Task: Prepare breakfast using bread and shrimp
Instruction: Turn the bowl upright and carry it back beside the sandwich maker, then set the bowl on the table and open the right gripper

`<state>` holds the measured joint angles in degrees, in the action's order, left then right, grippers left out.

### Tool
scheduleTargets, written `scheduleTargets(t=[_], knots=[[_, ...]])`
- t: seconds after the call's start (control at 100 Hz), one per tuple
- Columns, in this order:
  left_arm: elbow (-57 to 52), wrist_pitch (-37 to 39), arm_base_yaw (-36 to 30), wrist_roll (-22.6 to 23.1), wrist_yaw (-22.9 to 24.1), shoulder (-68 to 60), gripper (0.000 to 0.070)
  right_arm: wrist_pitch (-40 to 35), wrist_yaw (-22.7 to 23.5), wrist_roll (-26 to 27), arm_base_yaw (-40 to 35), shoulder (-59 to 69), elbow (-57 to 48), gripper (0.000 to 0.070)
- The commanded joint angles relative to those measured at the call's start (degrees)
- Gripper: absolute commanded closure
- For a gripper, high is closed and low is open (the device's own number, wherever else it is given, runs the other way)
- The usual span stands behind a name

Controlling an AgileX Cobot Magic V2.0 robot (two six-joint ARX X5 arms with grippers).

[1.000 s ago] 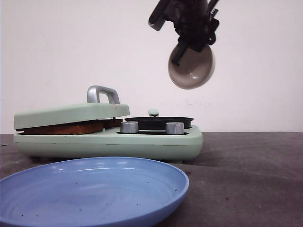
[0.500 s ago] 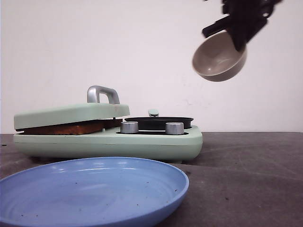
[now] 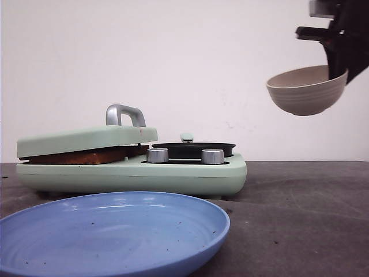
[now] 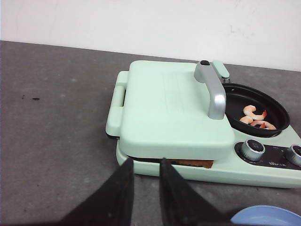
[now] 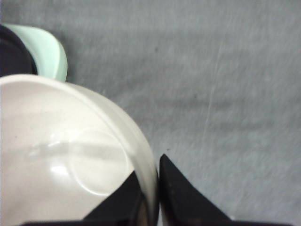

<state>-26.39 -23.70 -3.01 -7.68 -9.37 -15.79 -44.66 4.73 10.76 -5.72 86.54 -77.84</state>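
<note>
Bread (image 3: 78, 156): toasted brown, only its edge showing, pressed under the shut lid (image 4: 169, 108) of the mint-green breakfast maker (image 3: 173, 176). Shrimp (image 4: 255, 117): pink, curled in the black pan (image 4: 277, 108) alongside. Right gripper (image 5: 150, 188) clenched on the rim of an upright beige bowl (image 3: 305, 91), high over bare table (image 3: 305, 208) right of the maker. Left gripper (image 4: 146, 181) slightly parted, grasping nothing, before the maker's front edge. Blue plate (image 3: 109, 231) nearest the camera.
</note>
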Motion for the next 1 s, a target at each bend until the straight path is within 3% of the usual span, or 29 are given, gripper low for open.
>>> scheduleTargets(t=[0.0,0.1,0.24,0.99], knots=[[0.0,0.6,0.0,-0.3,-0.3,0.0,0.0667,-0.9,4.3,0.9,1.0,1.7,-0.9,0.07],[0.0,0.6,0.0,-0.3,-0.3,0.0,0.0667,-2.6,9.0,1.1,2.4,3.3,-0.9,0.07],[0.0,0.6,0.0,-0.3,-0.3,0.0,0.0667,-3.5,10.4,0.8,2.5,6.6,-0.7,0.07],[0.0,0.5,0.0,-0.1,-0.3,0.0,0.0667,1.2,8.3,-0.2,2.9,22.4,-0.5,0.07]])
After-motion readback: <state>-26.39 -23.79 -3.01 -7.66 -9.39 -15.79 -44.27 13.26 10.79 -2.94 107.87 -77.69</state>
